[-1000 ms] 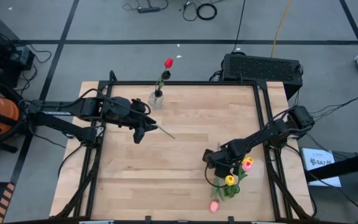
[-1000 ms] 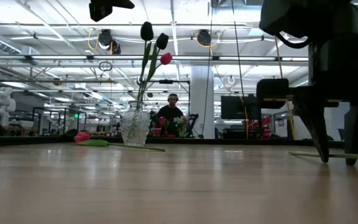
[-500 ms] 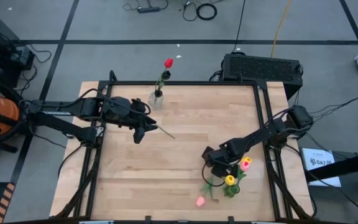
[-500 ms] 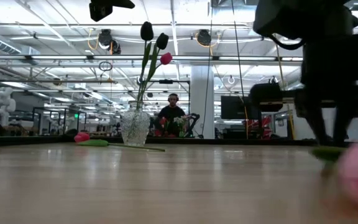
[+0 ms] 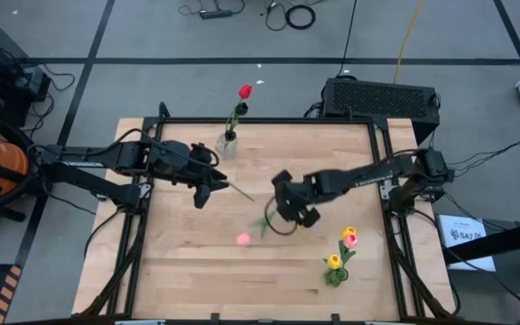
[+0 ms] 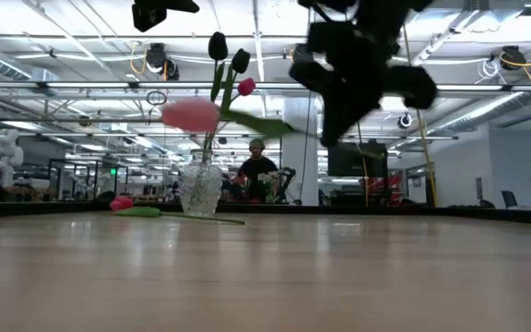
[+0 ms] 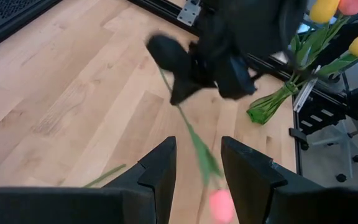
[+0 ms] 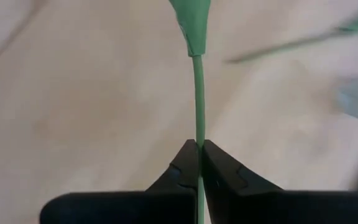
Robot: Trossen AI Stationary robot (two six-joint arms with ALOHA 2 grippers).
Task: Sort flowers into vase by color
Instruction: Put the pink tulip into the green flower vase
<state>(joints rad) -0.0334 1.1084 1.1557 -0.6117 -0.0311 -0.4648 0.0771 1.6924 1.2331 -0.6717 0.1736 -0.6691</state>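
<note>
My right gripper [image 5: 289, 215] is shut on a pink tulip over the table's middle; its head [image 5: 243, 238] shows raised in the low view [image 6: 190, 114]. The glass vase [image 5: 227, 143] stands at the far edge with a red tulip [image 5: 245, 91] and dark tulips [image 6: 218, 45]. Yellow and pink tulips [image 5: 341, 248] lie near the right edge. My left gripper [image 5: 201, 197] is open near the vase, over a red-headed tulip [image 6: 121, 202] that lies flat on the table; its stem [image 5: 240, 192] juts out past the fingers. My right gripper pinches the pink tulip's thin green stem [image 8: 198, 134] between its two fingertips, well away from the head. The flower is lifted clear of the table. Its stem [image 7: 191, 134] reaches out from the fingers toward the table's left, with the head [image 7: 219, 202] at the free end.
Black frame rails [image 5: 269, 121] run round the wooden table. A dark box [image 5: 382, 97] sits beyond the far right corner. Bare wood [image 5: 197, 262] lies at the near left. A person [image 6: 254, 166] sits in the room behind the vase.
My right gripper has risen from the pile by the near right edge and swung toward the table's middle, carrying the pink tulip. The tulip has come off the table and is lifted clear, head trailing toward the left. The yellow and pink ones have stayed.
</note>
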